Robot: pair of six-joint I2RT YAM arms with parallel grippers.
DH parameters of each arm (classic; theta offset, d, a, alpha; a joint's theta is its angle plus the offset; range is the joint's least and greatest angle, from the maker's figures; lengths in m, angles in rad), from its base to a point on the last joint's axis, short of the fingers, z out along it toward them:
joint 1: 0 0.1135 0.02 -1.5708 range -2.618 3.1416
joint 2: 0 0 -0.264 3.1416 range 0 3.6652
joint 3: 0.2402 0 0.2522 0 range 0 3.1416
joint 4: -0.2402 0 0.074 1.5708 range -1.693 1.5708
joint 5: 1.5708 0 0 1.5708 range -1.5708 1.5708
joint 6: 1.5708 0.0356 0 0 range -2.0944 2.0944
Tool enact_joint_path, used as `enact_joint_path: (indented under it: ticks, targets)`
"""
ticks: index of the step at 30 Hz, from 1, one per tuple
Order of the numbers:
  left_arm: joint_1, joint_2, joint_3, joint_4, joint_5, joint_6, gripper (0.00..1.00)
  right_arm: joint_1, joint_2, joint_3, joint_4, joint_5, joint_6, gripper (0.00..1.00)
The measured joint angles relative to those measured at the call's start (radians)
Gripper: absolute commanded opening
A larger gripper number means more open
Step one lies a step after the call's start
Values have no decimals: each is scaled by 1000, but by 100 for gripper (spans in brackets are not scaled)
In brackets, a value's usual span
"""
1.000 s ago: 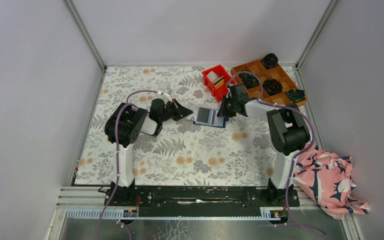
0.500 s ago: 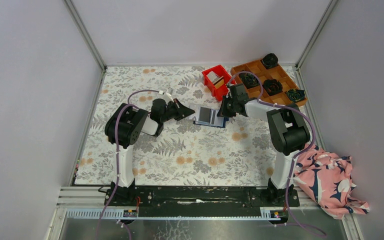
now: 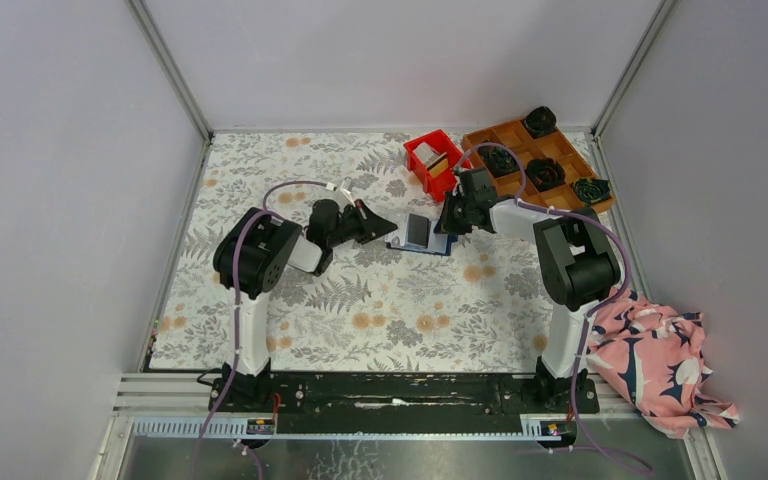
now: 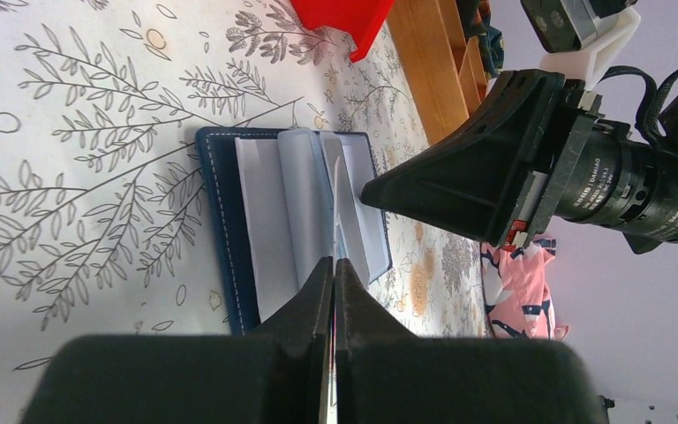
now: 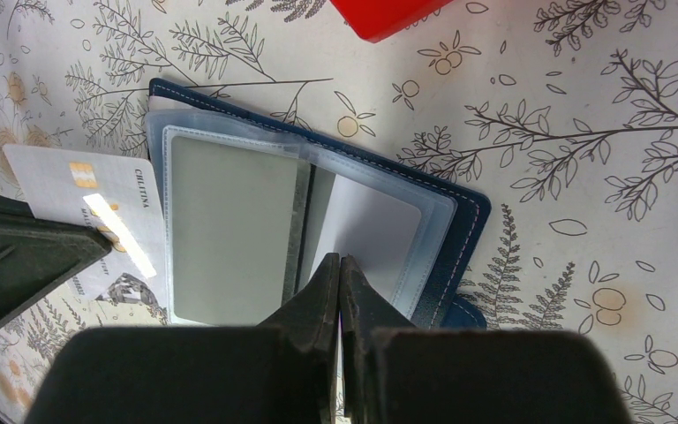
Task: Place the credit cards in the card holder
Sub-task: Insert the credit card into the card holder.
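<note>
My left gripper (image 4: 334, 265) is clamped on the white card (image 5: 71, 199) at 9 o'clock of the open card holder (image 5: 455, 212) mid-table, my right gripper (image 5: 341, 265) closed at its clear sleeve (image 5: 229, 221), so I fear a skewed push could buckle that sleeve or shove the holder; the card's print is too blurred to read.

My left arm (image 3: 256, 262) and right arm (image 3: 572, 262) are black with white parts. A purple cable (image 3: 290, 184) loops along each. My left gripper (image 4: 334, 263) has flat black fingers (image 4: 313, 296) that come to points.
</note>
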Motion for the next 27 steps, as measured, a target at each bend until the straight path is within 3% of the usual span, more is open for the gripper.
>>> enact_joint_path:
  ticks: [16, 27]
  targets:
    - [-49, 0, 41, -57, -21, 5, 0, 0, 0, 0, 0, 0, 0, 1]
    - [-101, 0, 106, -185, -60, 46, 0, 0, 0, -6, 9, 1, 2, 1]
